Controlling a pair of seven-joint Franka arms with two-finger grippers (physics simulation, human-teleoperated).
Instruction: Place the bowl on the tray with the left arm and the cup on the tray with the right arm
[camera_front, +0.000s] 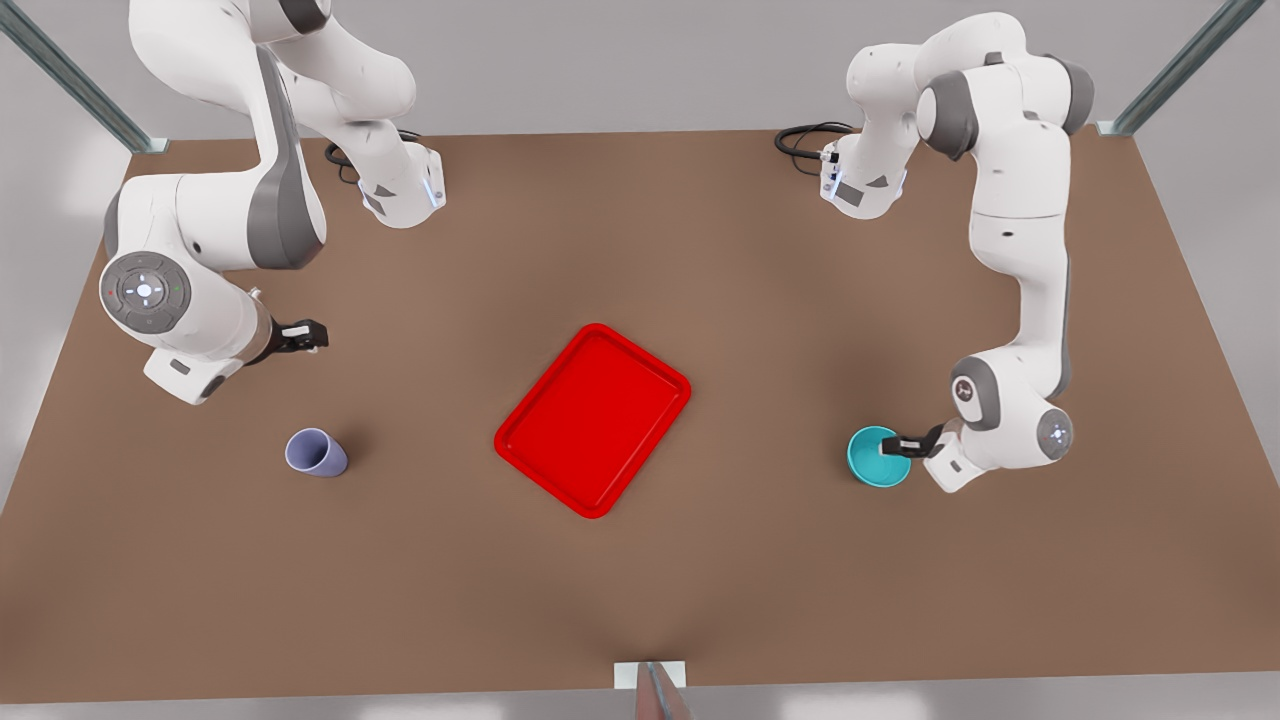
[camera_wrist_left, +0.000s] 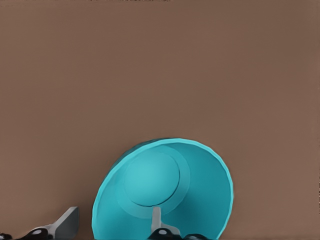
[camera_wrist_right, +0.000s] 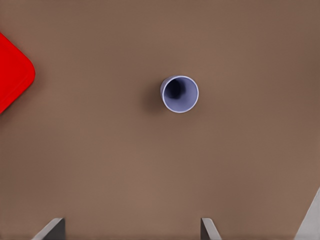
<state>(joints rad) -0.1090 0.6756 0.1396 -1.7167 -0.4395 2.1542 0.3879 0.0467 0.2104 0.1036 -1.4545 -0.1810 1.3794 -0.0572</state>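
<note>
Bowl (camera_front: 878, 456) sits at the front view's right with the left gripper (camera_front: 898, 446) straddling its rim, one finger (camera_wrist_left: 156, 218) inside, one outside, still apart. We see the right gripper (camera_front: 305, 336) high above the table (camera_front: 640, 560), fingers apart, the cup (camera_front: 316, 452) upright and well away from it. Tray (camera_front: 593, 418) lies between bowl and cup, open table all round.
</note>
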